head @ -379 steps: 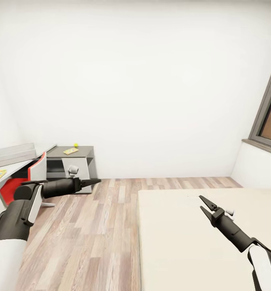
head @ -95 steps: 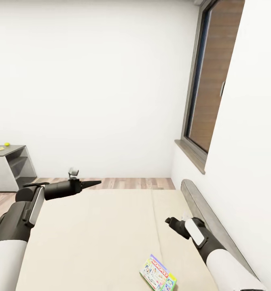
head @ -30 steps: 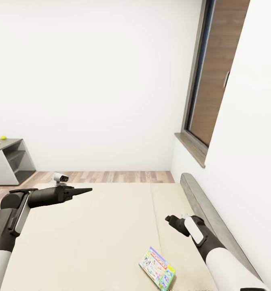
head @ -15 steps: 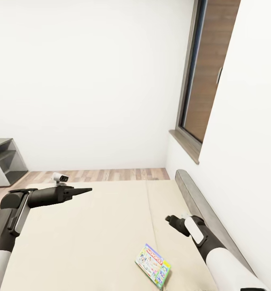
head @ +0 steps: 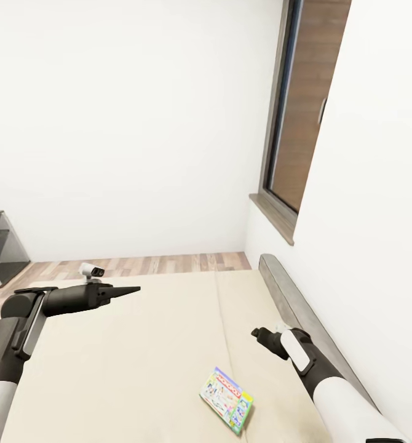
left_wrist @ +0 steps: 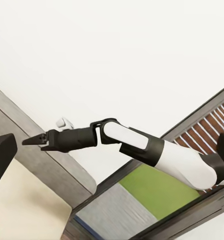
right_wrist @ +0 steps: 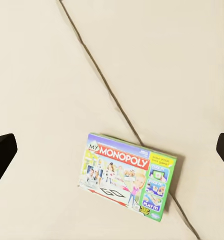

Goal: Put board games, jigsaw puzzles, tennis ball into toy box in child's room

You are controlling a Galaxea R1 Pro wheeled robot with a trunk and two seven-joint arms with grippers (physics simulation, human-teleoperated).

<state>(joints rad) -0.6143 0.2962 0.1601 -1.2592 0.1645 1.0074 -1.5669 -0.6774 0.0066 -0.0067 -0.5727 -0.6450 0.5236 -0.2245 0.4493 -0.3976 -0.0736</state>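
Board game lies flat on the bed, over the seam between the two mattresses, mostly on the side away from the grey headboard. From the head camera: left gripper hangs over the bed well apart from the box, fingers wide open but seen edge-on, nothing between them. Right gripper hovers above and just beyond the box, not touching; from this angle I cannot tell how its fingers stand. A corner of the table shows at the far left by the wood floor; window on the right wall.

Left wrist camera: looks across at the right arm, with the right gripper open and empty, seen from the side, headboard behind it.

Right wrist camera: looks straight down on the game, a Monopoly box with white and green cover, the mattress seam running under its right part. Dark finger ends sit at both frame edges, wide of the box.

Handling, my read: thin stiff cardboard, light, glossy so probably slippery. It sits flush in soft bedding, so a top pinch has no lip to bite. Best bet is to grip across a short edge or a corner, pressing one finger into the mattress to get under it. The seam under it may give a gap. Contents may shift if tilted hard.
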